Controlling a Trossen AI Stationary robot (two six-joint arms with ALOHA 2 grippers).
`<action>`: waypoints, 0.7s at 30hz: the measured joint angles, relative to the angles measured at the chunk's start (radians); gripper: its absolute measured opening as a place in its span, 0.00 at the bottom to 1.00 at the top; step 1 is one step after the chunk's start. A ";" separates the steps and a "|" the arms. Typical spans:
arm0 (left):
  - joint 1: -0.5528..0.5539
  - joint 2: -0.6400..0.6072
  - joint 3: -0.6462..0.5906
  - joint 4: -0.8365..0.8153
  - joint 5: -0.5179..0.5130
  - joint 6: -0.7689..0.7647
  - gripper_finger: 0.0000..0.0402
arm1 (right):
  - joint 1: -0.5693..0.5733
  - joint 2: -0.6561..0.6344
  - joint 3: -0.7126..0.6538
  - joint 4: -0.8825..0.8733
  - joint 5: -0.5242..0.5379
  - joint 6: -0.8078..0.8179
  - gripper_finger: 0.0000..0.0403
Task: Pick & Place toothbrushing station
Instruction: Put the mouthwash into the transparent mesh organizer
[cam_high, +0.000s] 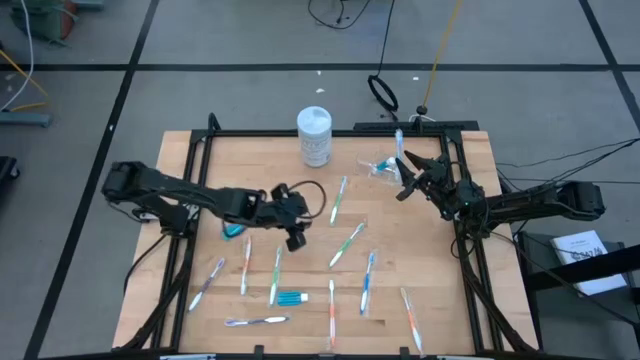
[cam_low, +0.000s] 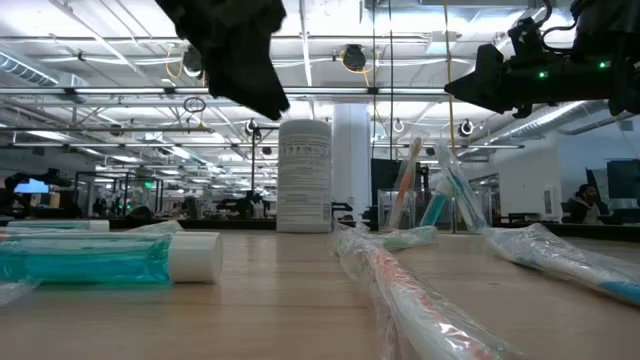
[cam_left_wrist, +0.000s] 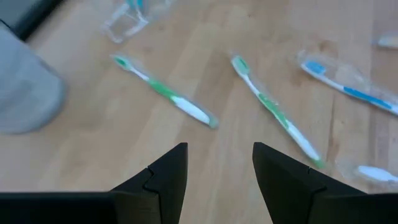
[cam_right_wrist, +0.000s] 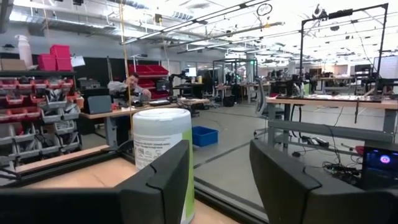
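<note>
Beside both spread, empty claws (left (cam_high: 292, 222), right (cam_high: 407, 176)), canister (cam_high: 314, 136) print unreadable.

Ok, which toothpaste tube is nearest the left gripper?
The tube just left of the left gripper, beside its arm; the other tube lies farther toward the front edge.

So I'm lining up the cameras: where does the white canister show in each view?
High view: white canister at the table's far edge, near the middle.
Low view: upright at centre, behind the wrapped toothbrushes.
Left wrist view: probably the grey blur at the edge.
Right wrist view: just beyond the fingers.
Shared landmark: clear cup, beside it.
</note>
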 joint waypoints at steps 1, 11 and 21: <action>0.000 0.024 0.000 0.015 0.014 0.000 0.46 | 0.000 0.000 0.000 0.001 0.000 0.007 0.40; 0.000 0.084 0.000 -0.166 0.054 0.063 0.46 | 0.000 0.001 0.000 -0.016 -0.287 0.130 0.40; -0.038 0.046 -0.001 -0.329 0.201 0.047 0.46 | 0.039 0.013 0.001 -0.054 -0.678 0.143 0.42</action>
